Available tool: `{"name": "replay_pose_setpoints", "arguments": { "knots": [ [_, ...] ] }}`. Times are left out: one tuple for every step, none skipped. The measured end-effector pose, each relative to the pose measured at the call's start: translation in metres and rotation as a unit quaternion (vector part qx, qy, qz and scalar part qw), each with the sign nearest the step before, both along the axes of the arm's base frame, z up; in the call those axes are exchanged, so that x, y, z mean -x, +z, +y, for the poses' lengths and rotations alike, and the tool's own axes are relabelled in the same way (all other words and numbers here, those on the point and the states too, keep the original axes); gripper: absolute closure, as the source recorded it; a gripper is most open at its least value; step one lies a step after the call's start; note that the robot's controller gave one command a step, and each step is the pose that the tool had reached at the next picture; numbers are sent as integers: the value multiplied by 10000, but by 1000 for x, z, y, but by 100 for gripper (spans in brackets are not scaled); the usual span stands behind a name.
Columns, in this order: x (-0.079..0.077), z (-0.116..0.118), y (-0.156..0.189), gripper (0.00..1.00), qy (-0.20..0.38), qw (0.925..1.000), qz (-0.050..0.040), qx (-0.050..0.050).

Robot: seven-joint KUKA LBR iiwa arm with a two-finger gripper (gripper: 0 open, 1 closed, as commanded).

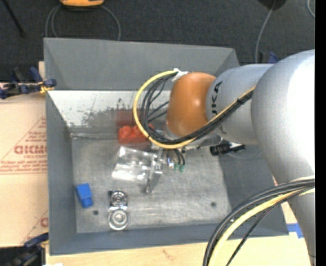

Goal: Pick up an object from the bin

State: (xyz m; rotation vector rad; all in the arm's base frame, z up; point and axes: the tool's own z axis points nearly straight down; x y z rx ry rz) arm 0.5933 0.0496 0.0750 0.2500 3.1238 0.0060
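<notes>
The gripper [150, 185] hangs low, how open I can't tell; the crinkly clear bag [130, 165] just beside it could slip free.

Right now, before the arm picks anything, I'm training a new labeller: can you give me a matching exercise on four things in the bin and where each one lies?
Things
1. blue block
2. shiny metal piece
3. clear plastic bag
4. red thing

Places in the bin
A. middle of the floor, beside the gripper
B. against the back wall
C. front left of the floor, nearest the left wall
D. close to the front wall, straight in front of the bag

Pairs: 1-C, 2-D, 3-A, 4-B.
</notes>
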Motion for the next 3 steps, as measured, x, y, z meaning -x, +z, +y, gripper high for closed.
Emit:
{"name": "replay_pose_setpoints", "arguments": {
  "knots": [
    [-4, -1, 3, 100, -12, 10000, -59, 2],
    [-17, 4, 94, 100, 55, 10000, -6, 6],
    [-24, 5, 227, 100, 286, 9996, -15, 27]
  ]
}}
